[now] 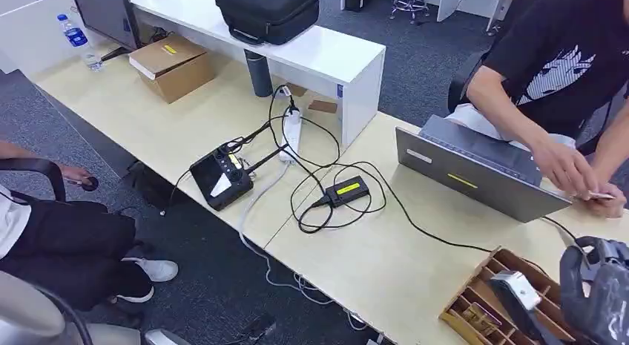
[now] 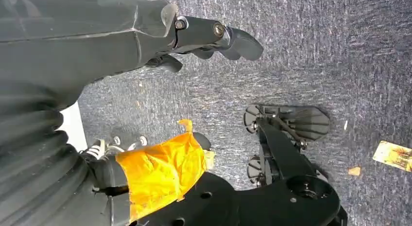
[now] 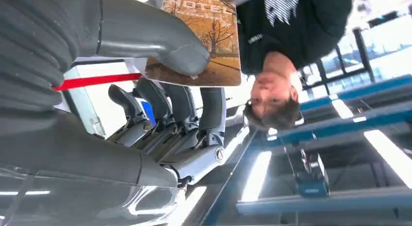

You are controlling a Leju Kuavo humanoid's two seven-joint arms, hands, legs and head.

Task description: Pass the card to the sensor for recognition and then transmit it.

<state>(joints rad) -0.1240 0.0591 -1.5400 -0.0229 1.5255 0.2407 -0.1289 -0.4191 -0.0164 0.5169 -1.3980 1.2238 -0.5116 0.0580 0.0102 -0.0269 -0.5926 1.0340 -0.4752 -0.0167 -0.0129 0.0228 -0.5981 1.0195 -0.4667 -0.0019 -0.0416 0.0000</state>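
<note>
The right hand (image 3: 160, 104) pinches the card (image 3: 204, 46) between thumb and fingers; its print reads "HOTEL", partly cut off. From the head view that hand (image 1: 597, 293) hovers over the bench (image 1: 386, 271), the card probably hidden. The left hand (image 2: 214, 39) hangs empty, fingers loosely curled.
</note>
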